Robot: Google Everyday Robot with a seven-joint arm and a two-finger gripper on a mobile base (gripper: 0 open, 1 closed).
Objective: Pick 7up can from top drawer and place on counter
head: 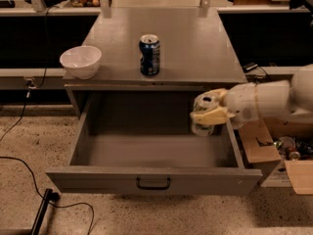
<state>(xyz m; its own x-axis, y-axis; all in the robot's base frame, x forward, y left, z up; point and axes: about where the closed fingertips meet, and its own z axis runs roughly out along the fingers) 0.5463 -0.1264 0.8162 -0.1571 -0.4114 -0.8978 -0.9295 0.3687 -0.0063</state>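
Observation:
The top drawer (151, 179) of the grey cabinet stands pulled out, its dark handle centred on the front panel. My gripper (209, 112) comes in from the right and is shut on the 7up can (202, 126), a pale green-and-white can with a silver top. It holds the can lifted above the drawer's right side, just below the counter's front edge. The counter (195, 43) is the flat grey top of the cabinet.
A dark blue can (149, 55) stands on the counter near its front middle. A white bowl (80, 61) sits at the counter's front left corner. Cardboard boxes (274, 151) with clutter lie right of the drawer. A black cable (29, 175) lies on the floor left.

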